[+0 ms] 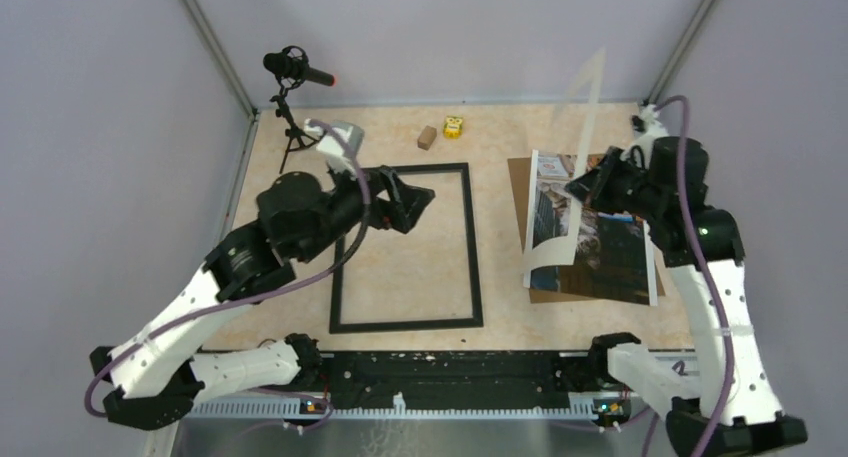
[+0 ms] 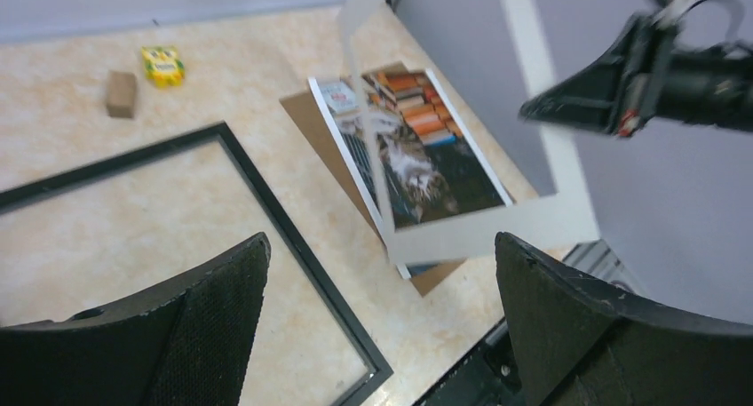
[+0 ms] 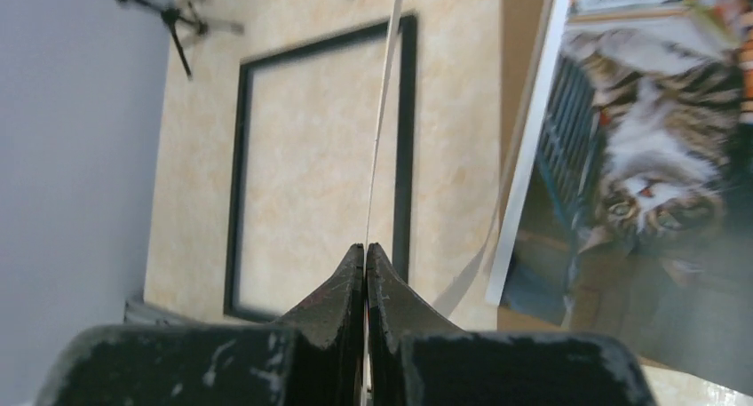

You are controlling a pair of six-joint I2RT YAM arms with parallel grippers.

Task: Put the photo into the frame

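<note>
The photo (image 1: 615,257) looks thin and bendy, so grab its edge; right pincer (image 3: 365,248) pinches a white card border (image 2: 497,231), left pincer (image 2: 380,242) is spread.

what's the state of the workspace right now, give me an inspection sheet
surface: beige marbled tabletop
job's things: black frame lies flat left of centre, bare table showing through it; cat photo lies face up on a brown backing board at the right, not in the frame
clutter: small brown block and small yellow item near the far edge; microphone on a tripod in the far left corner
tools: left tool open, over the frame's far left part; right tool shut on a white mat, held up above the photo
cables: purple cable along each arm
surroundings: plain grey walls, metal corner posts
</note>
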